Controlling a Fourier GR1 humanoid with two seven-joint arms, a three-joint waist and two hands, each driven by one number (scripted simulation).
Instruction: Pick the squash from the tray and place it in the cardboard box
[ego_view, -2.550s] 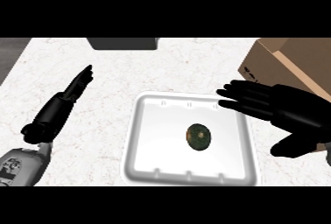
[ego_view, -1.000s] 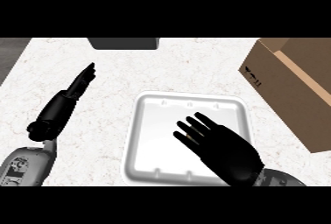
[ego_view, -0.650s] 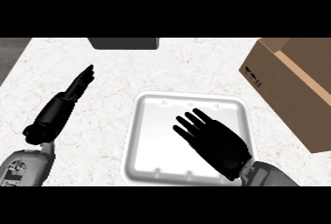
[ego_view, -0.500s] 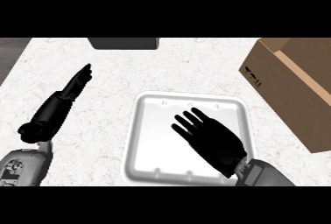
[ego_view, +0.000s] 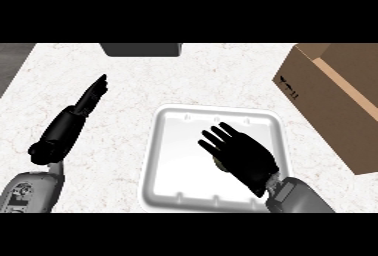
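A white tray (ego_view: 176, 150) lies on the counter in the middle of the head view. My right hand (ego_view: 240, 155) is spread palm-down over the tray's centre, fingers straight. It hides the squash almost wholly; only a sliver of dark green squash (ego_view: 216, 162) peeks out at the palm's left edge. I cannot tell whether the palm touches it. The brown cardboard box (ego_view: 332, 105) stands open-topped at the right, apart from the tray. My left hand (ego_view: 87, 100) hovers open above the counter to the left, fingers pointing away.
A dark grey object (ego_view: 142, 49) sits at the counter's far edge, top centre. The counter is white speckled stone (ego_view: 214, 75); its left edge shows at the upper left corner.
My right hand swung from beside the box to over the tray, covering the squash, then crept slightly back and lower. The left hand stayed put.
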